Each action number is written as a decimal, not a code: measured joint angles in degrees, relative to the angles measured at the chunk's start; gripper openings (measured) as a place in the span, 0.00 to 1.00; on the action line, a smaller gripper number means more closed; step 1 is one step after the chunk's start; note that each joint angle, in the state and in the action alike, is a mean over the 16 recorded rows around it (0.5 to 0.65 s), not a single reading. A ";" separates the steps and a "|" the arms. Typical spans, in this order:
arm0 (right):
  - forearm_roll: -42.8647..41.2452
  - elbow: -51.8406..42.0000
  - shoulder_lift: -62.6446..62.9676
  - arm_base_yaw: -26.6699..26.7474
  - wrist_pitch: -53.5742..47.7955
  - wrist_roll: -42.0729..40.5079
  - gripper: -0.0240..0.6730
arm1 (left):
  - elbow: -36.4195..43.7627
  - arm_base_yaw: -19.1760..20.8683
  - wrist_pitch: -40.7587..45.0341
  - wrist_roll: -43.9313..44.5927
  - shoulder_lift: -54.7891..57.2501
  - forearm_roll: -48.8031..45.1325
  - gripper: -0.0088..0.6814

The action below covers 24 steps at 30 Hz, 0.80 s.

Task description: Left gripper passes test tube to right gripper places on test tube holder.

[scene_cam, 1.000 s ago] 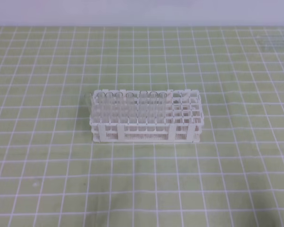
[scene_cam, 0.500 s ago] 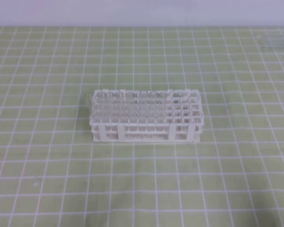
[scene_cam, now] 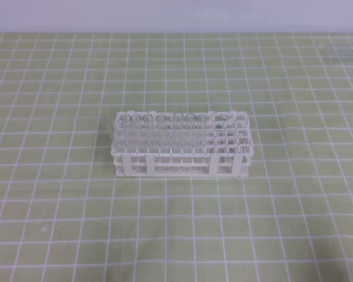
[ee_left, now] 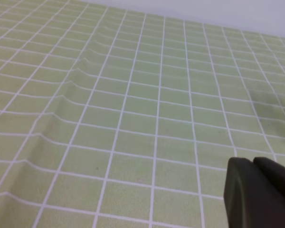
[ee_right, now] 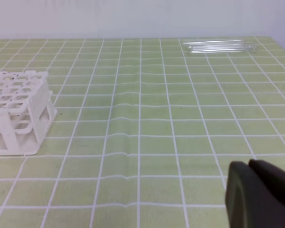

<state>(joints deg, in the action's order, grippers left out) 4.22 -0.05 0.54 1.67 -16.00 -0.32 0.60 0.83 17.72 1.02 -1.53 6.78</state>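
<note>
The white test tube holder (scene_cam: 179, 168) stands in the middle of the green grid mat, with several clear tubes (scene_cam: 159, 132) upright in its left rows. In the right wrist view the holder (ee_right: 19, 111) is at the left, and several clear test tubes (ee_right: 218, 46) lie side by side far back on the right; I cannot tell which is the task's test tube. My right gripper (ee_right: 248, 166) shows at the lower right, fingers together and holding nothing. My left gripper (ee_left: 253, 164) is shut over bare mat, also holding nothing. Neither gripper shows in the exterior view.
The mat (ee_left: 133, 118) has low wrinkles running across it under the left wrist camera. A pale wall (scene_cam: 176, 14) bounds the far edge of the table. The lying tubes show faintly at the far right (scene_cam: 341, 53) in the exterior view.
</note>
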 joint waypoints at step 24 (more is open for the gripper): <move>0.01 0.00 0.00 0.11 0.00 0.06 0.03 | 0.23 -0.05 -0.27 -0.12 -0.57 0.07 0.01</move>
<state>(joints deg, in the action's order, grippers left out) 4.23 -0.05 0.54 1.78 -16.00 -0.26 0.83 0.77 17.45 0.90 -2.10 6.86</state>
